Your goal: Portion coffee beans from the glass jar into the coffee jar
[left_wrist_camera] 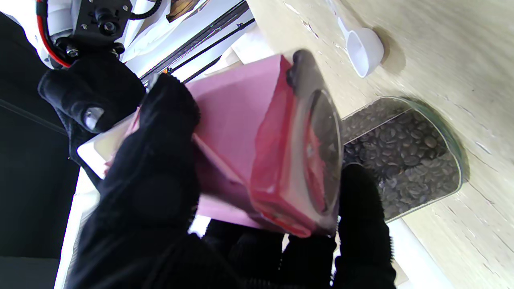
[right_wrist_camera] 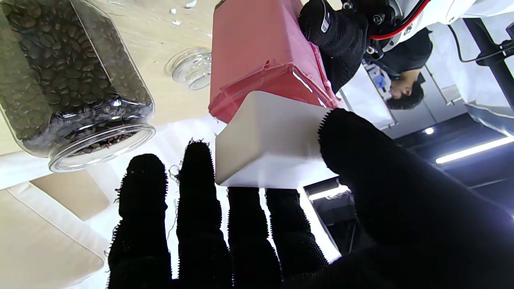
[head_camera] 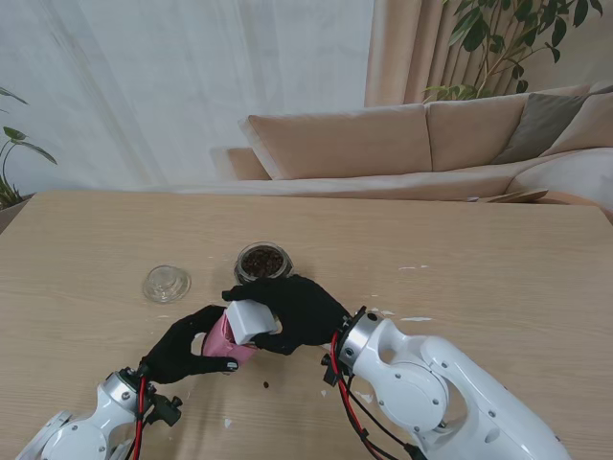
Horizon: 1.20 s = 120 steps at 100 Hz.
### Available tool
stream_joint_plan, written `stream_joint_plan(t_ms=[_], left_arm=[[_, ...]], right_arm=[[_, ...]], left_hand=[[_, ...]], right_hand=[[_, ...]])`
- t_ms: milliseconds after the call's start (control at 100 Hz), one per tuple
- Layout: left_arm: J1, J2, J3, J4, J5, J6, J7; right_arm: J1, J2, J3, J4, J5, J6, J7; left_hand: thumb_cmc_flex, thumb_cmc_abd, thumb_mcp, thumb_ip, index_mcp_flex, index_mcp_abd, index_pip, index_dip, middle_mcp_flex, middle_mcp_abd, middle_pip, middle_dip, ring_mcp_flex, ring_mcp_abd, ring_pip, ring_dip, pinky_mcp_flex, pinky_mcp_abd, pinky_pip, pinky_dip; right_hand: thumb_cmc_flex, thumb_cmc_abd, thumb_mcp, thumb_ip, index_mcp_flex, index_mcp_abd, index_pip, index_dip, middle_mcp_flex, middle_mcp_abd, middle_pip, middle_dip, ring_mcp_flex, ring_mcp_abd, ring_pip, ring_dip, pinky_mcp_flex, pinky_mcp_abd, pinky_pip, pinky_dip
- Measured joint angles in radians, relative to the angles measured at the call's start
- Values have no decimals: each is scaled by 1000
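While my left hand [head_camera: 189, 347] clamps the one pink coffee jar [head_camera: 228, 343] and my right hand [head_camera: 292, 311] grips its white lid [head_camera: 249, 321], one glass jar [head_camera: 263, 262] of beans stands just beyond, one clear lid [head_camera: 167, 284] left.

Both hands crowd the lower middle of the stand view around the pink jar [head_camera: 225, 342]. The open glass jar [head_camera: 263, 262] stands just beyond them, its lid [head_camera: 167, 284] to the left. The table [head_camera: 498, 268] is bare toward the right edge.
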Motion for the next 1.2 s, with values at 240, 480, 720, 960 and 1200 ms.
stream_joint_plan(t_ms=[240, 480, 720, 960, 1200], left_arm=[[0, -1, -3, -2, -6, -3, 2], [0, -1, -6, -2, -12, -7, 3], [0, -2, -8, -2, -16, -9, 5], [0, -2, -9, -2, -19, -11, 3], [0, -2, -9, -1, -19, -15, 3]], right_arm=[[-10, 10, 6, -41, -9, 58, 53], [-26, 10, 14, -57, -58, 75, 37], [-37, 7, 17, -59, -81, 94, -5], [-20, 0, -11, -47, -84, 135, -30], [-7, -8, -32, -34, -91, 182, -56]], left_hand=[[0, 0, 0, 0, 0, 0, 0, 0, 0, 0, 0, 0, 0, 0, 0, 0, 0, 0, 0, 0], [0, 0, 0, 0, 0, 0, 0, 0, 0, 0, 0, 0, 0, 0, 0, 0, 0, 0, 0, 0], [0, 0, 0, 0, 0, 0, 0, 0, 0, 0, 0, 0, 0, 0, 0, 0, 0, 0, 0, 0], [0, 0, 0, 0, 0, 0, 0, 0, 0, 0, 0, 0, 0, 0, 0, 0, 0, 0, 0, 0], [0, 0, 0, -1, 1, -6, 0, 0, 0, 0, 0, 0, 0, 0, -6, 0, 0, 0, 0, 0]], right_hand=[[-120, 13, -102, 2, -110, 41, -71, -39, -144, 22, -40, -27, -126, 50, -40, -10, -82, 44, -25, 12], [-126, 21, -117, 4, -135, 39, -80, 18, -194, 19, 25, 2, -150, 50, -35, -10, -91, 43, -25, 60], [-76, 22, -73, 8, -112, 34, 66, 172, -152, -3, 149, 101, -122, 49, 63, 37, -37, 39, 31, 105], [-124, 21, -75, 6, -117, 11, 351, 412, -113, -26, 275, 231, -91, 47, 197, 111, 0, 38, 98, 132], [-286, 96, -191, 8, -118, 38, 582, 504, -113, -22, 308, 267, -90, 47, 231, 125, -2, 39, 122, 142]])
